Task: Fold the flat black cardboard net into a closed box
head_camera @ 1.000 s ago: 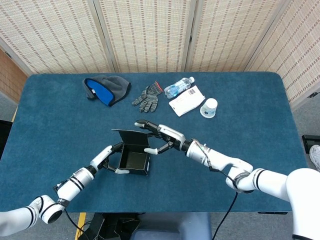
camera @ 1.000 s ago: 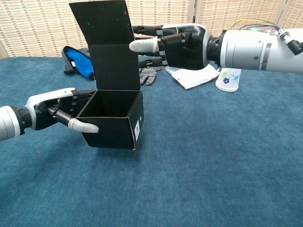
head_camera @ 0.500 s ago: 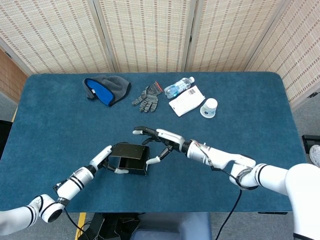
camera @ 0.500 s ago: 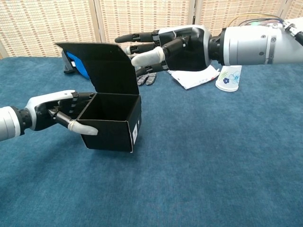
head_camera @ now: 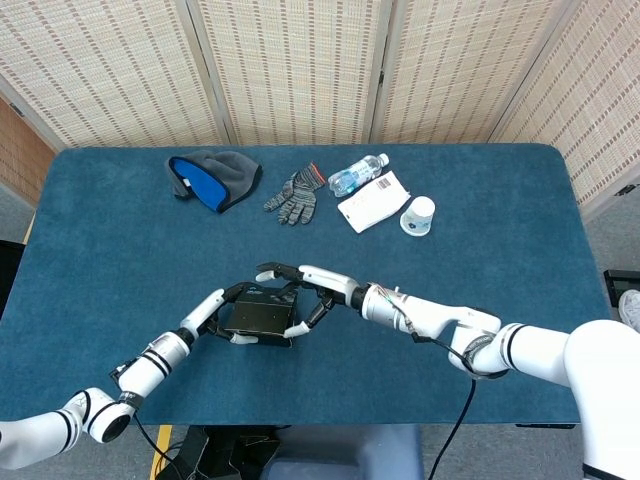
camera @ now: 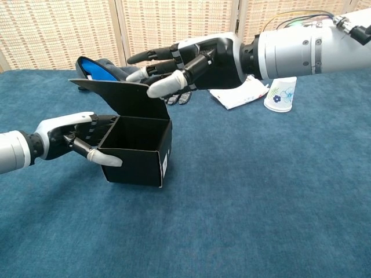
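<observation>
My left hand (camera: 72, 136) grips the light, springy black cardboard box (camera: 136, 152); my spread, empty right hand (camera: 185, 63) presses its lid, best pushed near the free edge.

The black cardboard box (camera: 134, 149) stands upright on the tabletop (camera: 261, 191) near my front edge. Its four walls are erected and its top is open. The lid flap (camera: 119, 92), hinged at the rear wall, is tilted forward over the opening, not yet closed.
</observation>
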Available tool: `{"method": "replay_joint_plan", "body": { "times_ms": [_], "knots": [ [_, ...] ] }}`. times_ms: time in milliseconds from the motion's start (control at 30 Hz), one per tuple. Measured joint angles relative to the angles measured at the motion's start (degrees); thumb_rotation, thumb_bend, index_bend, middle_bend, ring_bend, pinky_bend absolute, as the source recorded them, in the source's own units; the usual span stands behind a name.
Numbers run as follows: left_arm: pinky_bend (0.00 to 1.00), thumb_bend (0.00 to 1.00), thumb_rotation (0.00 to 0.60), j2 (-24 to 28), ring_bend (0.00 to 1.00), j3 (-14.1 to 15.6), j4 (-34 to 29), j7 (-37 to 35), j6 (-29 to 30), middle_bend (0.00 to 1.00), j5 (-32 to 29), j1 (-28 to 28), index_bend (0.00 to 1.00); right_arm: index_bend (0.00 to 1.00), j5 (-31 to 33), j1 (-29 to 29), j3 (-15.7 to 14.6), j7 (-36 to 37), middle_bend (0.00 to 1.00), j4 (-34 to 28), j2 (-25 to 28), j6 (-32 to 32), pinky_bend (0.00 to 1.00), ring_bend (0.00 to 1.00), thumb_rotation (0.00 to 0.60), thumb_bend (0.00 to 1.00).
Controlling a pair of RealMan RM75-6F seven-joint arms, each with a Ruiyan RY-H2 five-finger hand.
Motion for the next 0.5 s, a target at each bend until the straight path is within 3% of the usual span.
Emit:
{"method": "replay_joint_plan", "body": {
  "times_ms": [500],
  "knots": [
    [0.24,0.08,0.6,-0.42,0.24,-0.71,-0.16,1.84,-0.91,0.36,-1.44,1.1,0.29,0.0,0.14,0.88,-2.01,-3.96,0.08,-2.23,1.96,0.01,0.16,0.04,0.6,0.1]
  ]
}}
